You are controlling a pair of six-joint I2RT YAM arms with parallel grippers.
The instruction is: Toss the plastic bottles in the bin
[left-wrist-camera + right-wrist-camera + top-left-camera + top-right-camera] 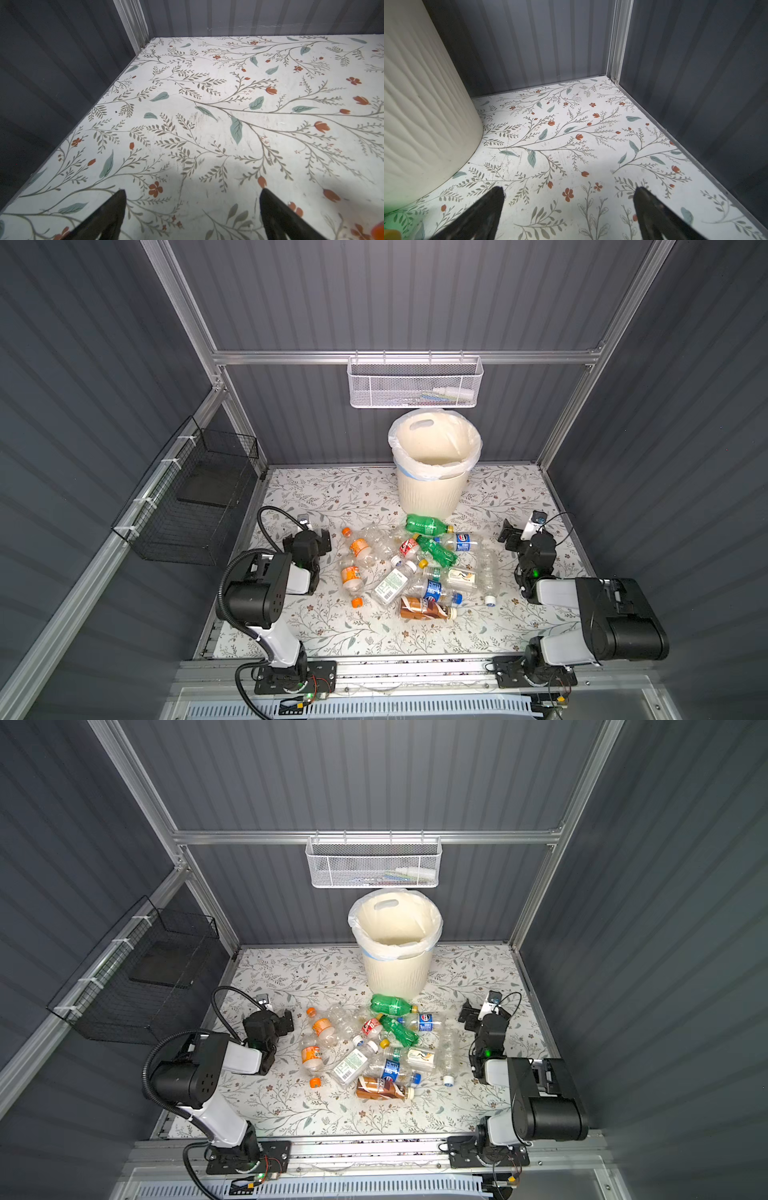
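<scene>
My left gripper (192, 193) stands spread wide with nothing between its fingers; in the left wrist view only the bare floral table (207, 104) shows between the two dark tips; my right gripper (569, 190) is spread just as wide and holds nothing; in the right wrist view the ribbed cream wall of the bin (425, 104) rises close by, apart from my fingers.

The bin stands upright at the back of the table against the rear wall, its white bag liner (473, 448) folded over the rim. In both top views the plastic bottles (392, 580) (353, 1063) lie on their sides in a loose heap on the table in front of the bin, toward my arm bases; a green bottle (426, 525) lies nearest, just beside the bin's foot; a second green bottle (436, 549) lies a little farther out, beside a red-labelled bottle (408, 547); two orange-labelled bottles (359, 547) lie in front of the bin and off to its left; the brown-labelled bottle (426, 608) lies farthest from the bin.

My left gripper sits low over the table in front of the bin and to its left, near the heap's edge; my right gripper sits in front of the bin and to its right, near the opposite edge; neither grips a bottle.

A white mesh basket (415, 383) hangs on the rear wall above the bin; a black wire basket (195, 497) hangs on the side wall well to the bin's left.
</scene>
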